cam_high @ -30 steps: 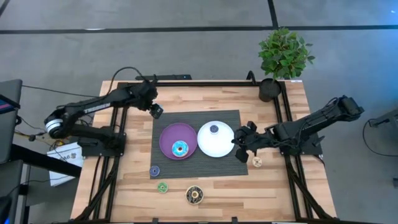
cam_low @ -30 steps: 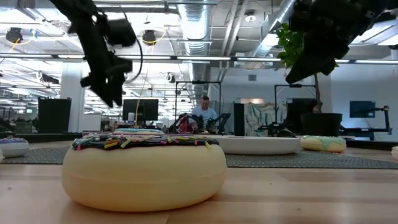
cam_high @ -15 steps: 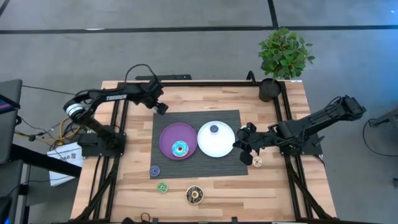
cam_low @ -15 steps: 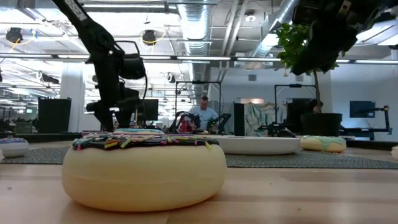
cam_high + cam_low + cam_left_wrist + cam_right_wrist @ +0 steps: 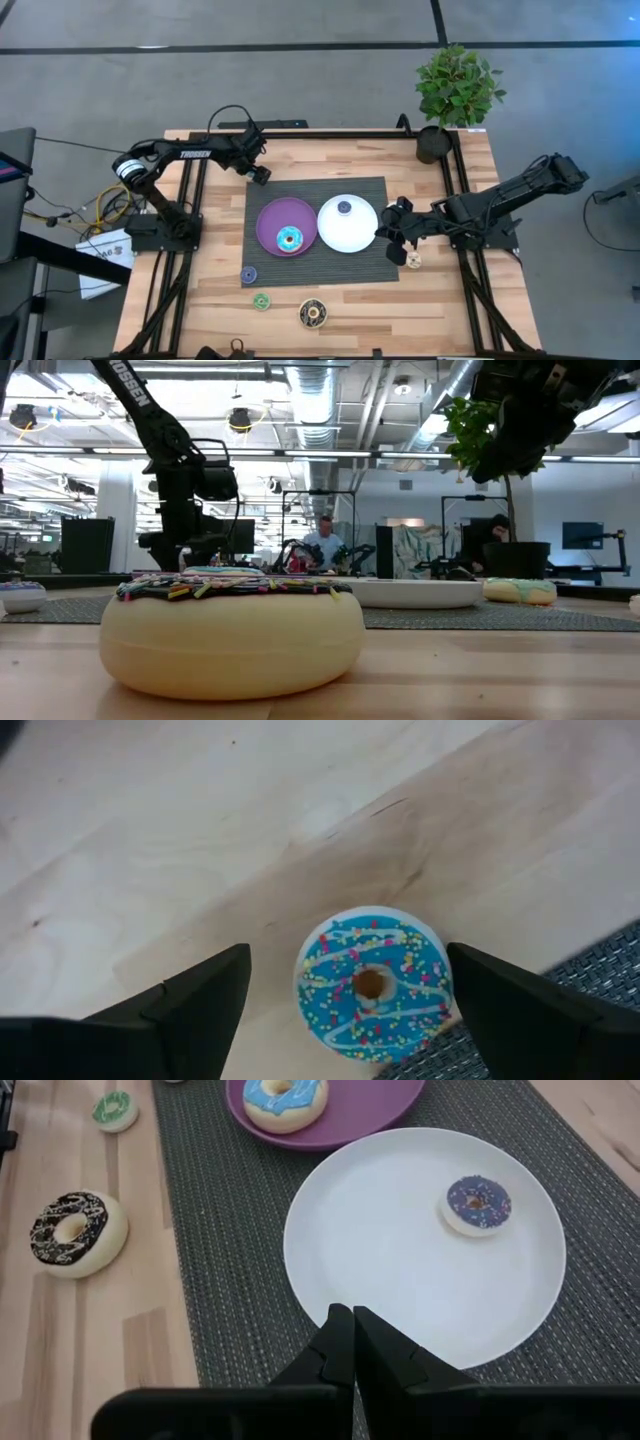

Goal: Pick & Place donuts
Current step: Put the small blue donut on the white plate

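**Item: cyan donut** (image 5: 372, 982), blue icing with sprinkles, lying flat on the bare wooden tabletop (image 5: 300, 155) just off the edge of the dark mat (image 5: 610, 960). In the left wrist view it sits between the two fingers (image 5: 190, 1005), its right side up against the right-hand one.

**Left gripper** (image 5: 259, 174): fingers spread wide, holding nothing, poised over the donut.

**Right gripper** (image 5: 352, 1342): fingers pressed together, empty, waiting at the near edge of the white plate (image 5: 400, 1290).

**Other stock:**
- purple-blue donut (image 5: 477, 1204) on the white plate
- a second cyan donut (image 5: 285, 1100) on the purple plate (image 5: 370, 1105)
- dark brown donut (image 5: 72, 1230) and green donut (image 5: 113, 1108) loose on the wood
- cream donut (image 5: 413, 261) just beside the right fingers

**Step in hand (judged):** closing on the cyan donut.

**Handling notes:**
- Shift slightly so the ring lies midway between the fingers before descending, or the nearer finger may nudge it sideways onto the mat.
- Come straight down until the tips flank the rim.
- Close on the outer sides rather than the icing, squeezing gently; the ring looks smooth and could slip out.
- Lift vertically before moving towards a plate.
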### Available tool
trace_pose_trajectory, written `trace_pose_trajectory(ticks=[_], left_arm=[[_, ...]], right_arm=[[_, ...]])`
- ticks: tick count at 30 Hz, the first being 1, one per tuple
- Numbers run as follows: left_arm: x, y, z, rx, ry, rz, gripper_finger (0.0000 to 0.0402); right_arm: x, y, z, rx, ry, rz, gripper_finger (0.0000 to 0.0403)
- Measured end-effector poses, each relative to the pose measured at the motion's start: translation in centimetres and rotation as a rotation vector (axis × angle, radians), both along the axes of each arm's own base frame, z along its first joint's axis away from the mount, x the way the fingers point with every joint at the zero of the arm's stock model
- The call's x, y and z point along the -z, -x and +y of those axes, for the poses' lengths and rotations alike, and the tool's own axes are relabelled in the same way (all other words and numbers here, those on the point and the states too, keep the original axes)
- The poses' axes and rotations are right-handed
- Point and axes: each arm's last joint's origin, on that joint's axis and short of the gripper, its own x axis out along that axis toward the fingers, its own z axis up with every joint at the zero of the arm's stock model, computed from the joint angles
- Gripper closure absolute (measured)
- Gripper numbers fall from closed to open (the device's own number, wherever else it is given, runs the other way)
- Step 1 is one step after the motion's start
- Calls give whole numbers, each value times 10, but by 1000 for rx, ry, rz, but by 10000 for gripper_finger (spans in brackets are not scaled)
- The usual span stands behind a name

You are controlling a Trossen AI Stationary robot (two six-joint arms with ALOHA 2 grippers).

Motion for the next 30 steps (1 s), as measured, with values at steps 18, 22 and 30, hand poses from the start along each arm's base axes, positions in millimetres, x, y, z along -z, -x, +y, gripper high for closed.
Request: trace_pose_trajectory(ticks=[18,22,30], left_arm=[[1,0,0,-70,31,-40,70],[1,0,0,-79,44,-52,87],[1,0,-1,-101,64,-75,150]], right_arm=[[0,0,0,2,2,2,403],[0,0,0,2,2,2,403],[0,0,0,2,2,2,403]])
